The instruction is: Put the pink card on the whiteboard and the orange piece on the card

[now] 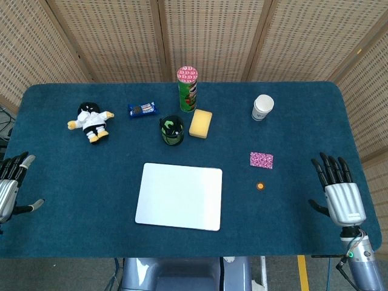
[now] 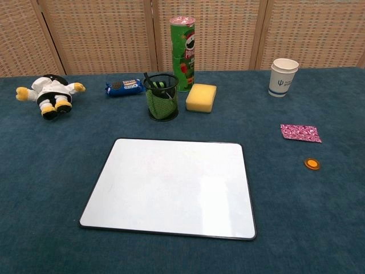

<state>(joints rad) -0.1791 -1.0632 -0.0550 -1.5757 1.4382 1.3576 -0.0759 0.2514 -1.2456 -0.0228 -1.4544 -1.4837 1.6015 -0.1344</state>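
Observation:
The pink patterned card (image 1: 261,160) (image 2: 300,132) lies flat on the blue cloth, right of the whiteboard (image 1: 179,196) (image 2: 170,187). A small round orange piece (image 1: 260,186) (image 2: 311,164) sits just in front of the card. The whiteboard is bare. My right hand (image 1: 337,190) hovers at the table's right edge, fingers spread, holding nothing, well right of the card. At the left edge my left hand (image 1: 12,183) is likewise spread and holds nothing. Neither hand shows in the chest view.
Along the back stand a plush toy (image 1: 91,121), a blue snack pack (image 1: 142,110), a black mesh pen cup (image 1: 172,130), a green chip can (image 1: 187,89), a yellow sponge (image 1: 200,123) and a paper cup (image 1: 262,107).

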